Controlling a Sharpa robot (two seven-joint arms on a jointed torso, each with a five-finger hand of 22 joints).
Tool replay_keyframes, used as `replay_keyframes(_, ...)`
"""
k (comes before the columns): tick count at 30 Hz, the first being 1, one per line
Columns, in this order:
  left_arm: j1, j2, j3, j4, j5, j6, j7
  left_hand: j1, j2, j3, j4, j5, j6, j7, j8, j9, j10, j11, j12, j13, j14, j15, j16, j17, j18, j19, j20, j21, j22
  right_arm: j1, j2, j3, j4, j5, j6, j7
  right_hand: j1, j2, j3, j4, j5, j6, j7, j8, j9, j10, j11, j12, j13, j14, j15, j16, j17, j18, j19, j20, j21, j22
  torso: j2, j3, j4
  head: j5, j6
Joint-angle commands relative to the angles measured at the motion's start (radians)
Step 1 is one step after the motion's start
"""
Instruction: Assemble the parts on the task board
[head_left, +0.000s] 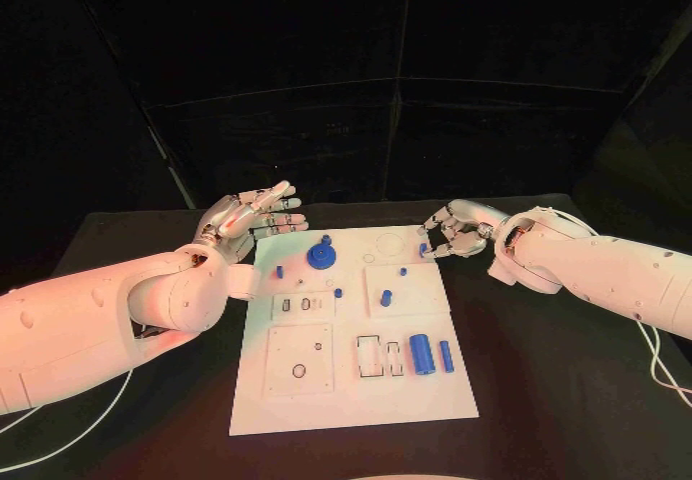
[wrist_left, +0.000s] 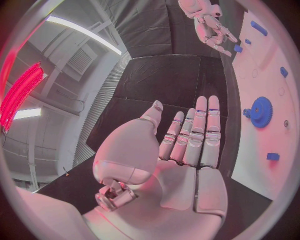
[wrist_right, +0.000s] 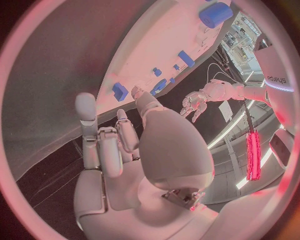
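Lying near the task board (head_left: 353, 405)'s near edge, the blue cylinder (head_left: 421, 354) points lengthwise away from the robot; both robot hands empty, fingers apart.

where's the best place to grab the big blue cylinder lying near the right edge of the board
Probably across the middle of the big blue cylinder, from straight above. It lies flat on the task board with its long axis running away from the robot, so fingers can close on its two curved sides. The slimmer blue pin lies close beside it, so the gap there is tight. The right hand is on that side.

Left hand (head_left: 254, 217) flat and empty, right hand (head_left: 456, 229) loosely curled.
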Motion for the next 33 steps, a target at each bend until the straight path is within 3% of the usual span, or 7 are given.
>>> replay_keyframes(1, 0.001, 0.001, 0.0, 0.0, -0.004, 0.015, 0.004, 0.003, 0.003, 0.0, -0.005, 0.006, 0.007, 0.047, -0.001, 0.001, 0.0, 0.0, -0.003, 0.0, 0.006, 0.002, -0.007, -0.002, 0.012, 0.008, -0.001, -0.006, -0.003, 0.0, 0.007, 0.0, -0.007, -0.021, 0.025, -0.009, 0.002, -0.004, -0.006, 0.0, -0.003, -0.006, 0.0, -0.004, -0.001, -0.007, 0.002, -0.004, -0.001, 0.078, 0.003, -0.006, 0.126, -0.004, -0.007, 0.003, -0.006, -0.002, 0.0, 0.0007, 0.0004, 0.0, 0.0)
replay_keyframes(10, 0.001, 0.002, 0.0, -0.001, -0.004, 0.015, 0.004, 0.003, 0.003, 0.0, -0.005, 0.006, 0.007, 0.047, -0.001, 0.001, 0.0, 0.0, -0.003, 0.0, 0.006, 0.002, -0.007, -0.002, 0.012, 0.008, -0.001, -0.006, -0.003, -0.003, 0.02, 0.0, -0.025, -0.029, 0.004, -0.035, -0.001, 0.001, -0.009, 0.002, -0.004, -0.005, 0.0, -0.003, 0.0, -0.004, 0.003, -0.002, 0.003, 0.079, 0.003, -0.005, 0.131, -0.004, -0.005, 0.004, -0.004, 0.002, 0.0, 0.0004, 0.0017, -0.001, -0.001)
replay_keyframes(23, 0.001, 0.002, 0.0, -0.001, -0.004, 0.014, 0.004, 0.003, 0.003, 0.0, -0.005, 0.006, 0.007, 0.047, -0.001, 0.001, 0.0, 0.0, -0.003, 0.0, 0.006, 0.002, -0.007, -0.002, 0.012, 0.008, -0.001, -0.006, -0.003, -0.004, 0.03, 0.0, -0.031, -0.04, 0.007, -0.053, 0.012, 0.034, -0.01, -0.006, -0.018, 0.058, -0.015, 0.035, 0.009, 0.008, -0.01, 0.007, 0.016, 0.081, -0.007, -0.003, 0.138, -0.004, 0.0, -0.003, 0.003, 0.01, 0.0, 0.0012, 0.0009, 0.0, -0.002)
replay_keyframes(33, 0.001, 0.001, 0.0, -0.001, -0.004, 0.013, 0.004, 0.003, 0.003, 0.0, -0.005, 0.006, 0.007, 0.047, -0.001, 0.001, 0.0, 0.0, -0.003, 0.0, 0.006, 0.002, -0.007, -0.002, 0.012, 0.008, -0.001, -0.006, -0.003, -0.005, 0.031, 0.0, -0.032, -0.049, 0.007, -0.056, 0.021, 0.044, -0.004, -0.016, -0.032, 0.074, -0.018, 0.043, 0.008, 0.013, -0.014, 0.009, 0.021, 0.082, -0.01, -0.002, 0.141, -0.005, 0.003, -0.006, 0.006, 0.014, -0.001, 0.0018, 0.0005, -0.001, -0.002)
